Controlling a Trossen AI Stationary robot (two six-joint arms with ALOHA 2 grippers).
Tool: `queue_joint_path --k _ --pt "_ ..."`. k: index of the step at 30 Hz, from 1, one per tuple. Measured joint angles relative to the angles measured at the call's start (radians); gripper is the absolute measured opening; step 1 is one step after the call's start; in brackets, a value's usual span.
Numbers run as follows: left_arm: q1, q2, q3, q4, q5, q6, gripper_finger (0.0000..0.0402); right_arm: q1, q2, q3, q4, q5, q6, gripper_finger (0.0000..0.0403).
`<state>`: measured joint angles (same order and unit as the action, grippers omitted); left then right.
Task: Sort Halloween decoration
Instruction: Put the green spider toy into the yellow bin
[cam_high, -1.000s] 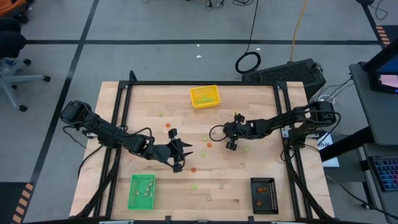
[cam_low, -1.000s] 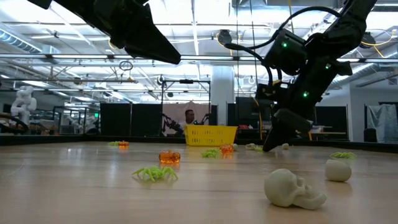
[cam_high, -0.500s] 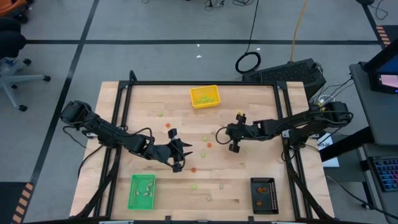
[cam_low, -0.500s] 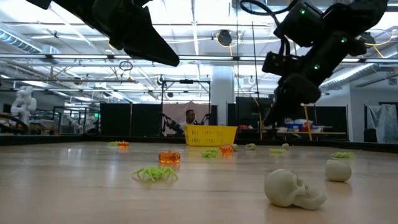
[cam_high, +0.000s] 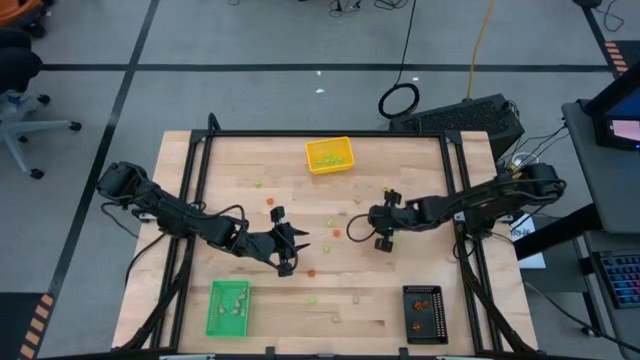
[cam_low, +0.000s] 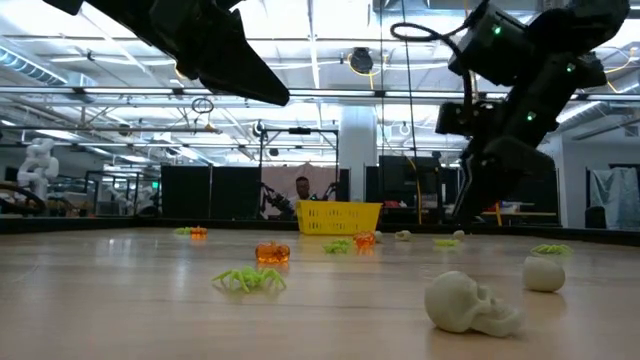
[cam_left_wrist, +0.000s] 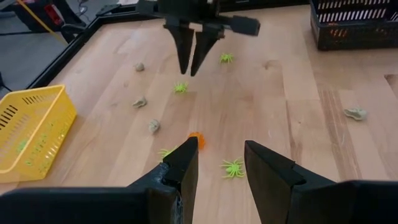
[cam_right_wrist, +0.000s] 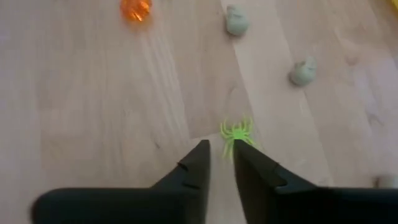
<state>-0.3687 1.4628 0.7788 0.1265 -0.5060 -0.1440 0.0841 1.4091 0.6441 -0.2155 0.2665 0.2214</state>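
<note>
Now the right claw (cam_right_wrist: 221, 160) sits higher and a bit open, empty, just above a green spider (cam_right_wrist: 236, 132); the left claw (cam_left_wrist: 219, 163) waits open, holding nothing

Wooden table (cam_high: 420, 170); trays (cam_high: 328, 155), scattered decorations (cam_high: 337, 233)

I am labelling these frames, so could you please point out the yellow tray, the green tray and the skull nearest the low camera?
yellow tray (cam_high: 329, 155), high view, on its middle.
green tray (cam_high: 228, 308), high view, on its middle.
skull (cam_low: 468, 303), low view, on its rounded cranium.
</note>
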Motion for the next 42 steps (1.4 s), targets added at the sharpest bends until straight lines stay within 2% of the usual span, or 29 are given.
queue_joint_path --k 5,9,19,24,30,38,42 --pt "0.000 0.000 0.000 0.005 0.000 -0.005 0.0132 -0.021 0.061 0.000 0.011 0.025 -0.012 0.0137" --pt "0.000 0.000 0.000 0.007 0.000 -0.006 0.0132 -0.039 0.099 0.001 0.033 0.022 -0.030 0.0176" --pt "0.001 0.000 0.000 0.020 0.000 0.001 0.0132 -0.057 0.110 0.002 0.096 0.016 -0.077 0.0178" --pt "0.001 0.000 0.000 0.020 0.000 0.002 0.0132 -0.115 0.110 0.001 0.097 -0.096 -0.069 0.0180" --pt "0.001 0.000 0.000 0.022 0.000 0.002 0.0132 -0.152 0.127 0.003 0.102 -0.185 -0.081 0.0155" --pt "0.001 0.000 0.000 0.021 0.000 0.002 0.0132 -0.150 0.130 0.003 0.099 -0.190 -0.084 0.0060" --pt "0.001 0.000 0.000 0.018 0.000 0.002 0.0132 -0.150 0.131 0.003 0.102 -0.190 -0.084 0.0032"
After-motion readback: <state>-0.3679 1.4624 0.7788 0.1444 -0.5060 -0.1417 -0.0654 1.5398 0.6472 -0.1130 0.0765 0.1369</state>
